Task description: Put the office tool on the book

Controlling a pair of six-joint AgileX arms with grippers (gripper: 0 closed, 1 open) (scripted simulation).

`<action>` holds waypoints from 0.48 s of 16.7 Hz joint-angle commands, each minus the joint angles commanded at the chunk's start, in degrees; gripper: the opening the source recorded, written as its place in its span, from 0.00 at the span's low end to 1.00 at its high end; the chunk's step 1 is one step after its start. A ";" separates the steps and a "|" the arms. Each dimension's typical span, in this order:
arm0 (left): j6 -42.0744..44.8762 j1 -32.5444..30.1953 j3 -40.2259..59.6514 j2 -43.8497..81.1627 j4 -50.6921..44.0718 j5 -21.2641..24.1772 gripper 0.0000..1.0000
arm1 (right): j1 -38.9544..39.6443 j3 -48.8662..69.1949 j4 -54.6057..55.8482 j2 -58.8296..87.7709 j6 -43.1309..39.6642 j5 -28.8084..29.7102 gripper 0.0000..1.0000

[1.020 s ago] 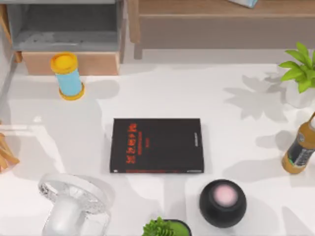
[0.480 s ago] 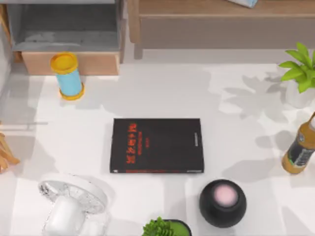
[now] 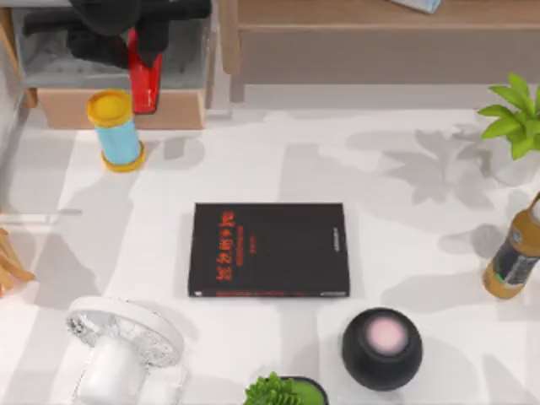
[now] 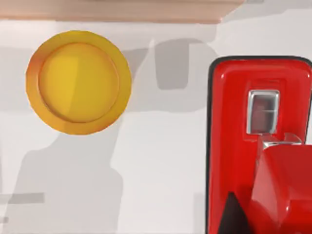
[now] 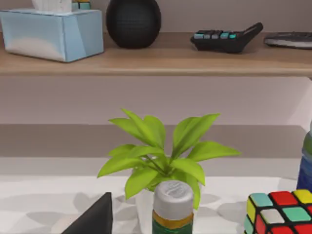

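The office tool [image 3: 144, 80], glossy red, hangs at the far left corner of the desk [image 3: 253, 160], and your left claw [image 3: 139, 34] has it pinched at its upper end, closed tight on it, with the dark arm bulk over the grey open-fronted box [image 3: 51, 63]. In the left wrist view you look straight down the office tool [image 4: 243, 146], its red body with a small metal window, and the white desk lies below it. Just beside it stands the blue cylinder [image 3: 117, 131] with its yellow cap [image 4: 78, 82], upright near the far left corner.

The book [image 3: 268, 250] lies flat in the middle of the desk, black with red lettering, well apart from the office tool. Nothing rests on it.

Towards the near edge you have a black round speaker [image 3: 381, 348]; a brown bottle [image 3: 512, 257] stands at the right edge. The right wrist view gives you a leafy plant [image 5: 163, 156] and a shelf [image 5: 156, 56]; I cannot tell how the right claw stands.
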 joint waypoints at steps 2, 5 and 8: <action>-5.95 -6.57 -3.41 1.25 1.06 -1.40 0.00 | 0.00 0.00 0.00 0.00 0.00 0.00 1.00; -13.87 -15.05 -8.11 3.41 2.20 -3.43 0.00 | 0.00 0.00 0.00 0.00 0.00 0.00 1.00; -19.65 -20.92 -11.61 5.11 2.85 -5.04 0.00 | 0.00 0.00 0.00 0.00 0.00 0.00 1.00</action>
